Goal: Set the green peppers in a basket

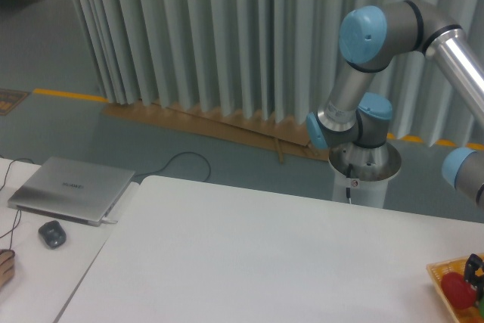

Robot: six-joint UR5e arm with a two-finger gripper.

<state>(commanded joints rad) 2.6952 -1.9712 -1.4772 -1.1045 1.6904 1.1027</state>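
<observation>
So, basket (pixel 446 271): right edge of bench (pixel 265 255), red pepper (pixel 456 289) inside
hand (pixel 475 268): mostly cropped, can't tell its grip

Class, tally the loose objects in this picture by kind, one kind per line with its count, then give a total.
Laptop: 1
Computer mouse: 1
Red pepper: 1
Orange-yellow basket: 1
Total: 4

The table (pixel 265 255) has a smooth, matt white top. The arm (pixel 454 54) looks like polished metal tubing with glossy blue plastic caps, and the laptop (pixel 69 189) has a brushed silver metal lid. The red pepper (pixel 456 290) is glossy, lying in a yellow-orange plastic-looking basket (pixel 439 271).
</observation>
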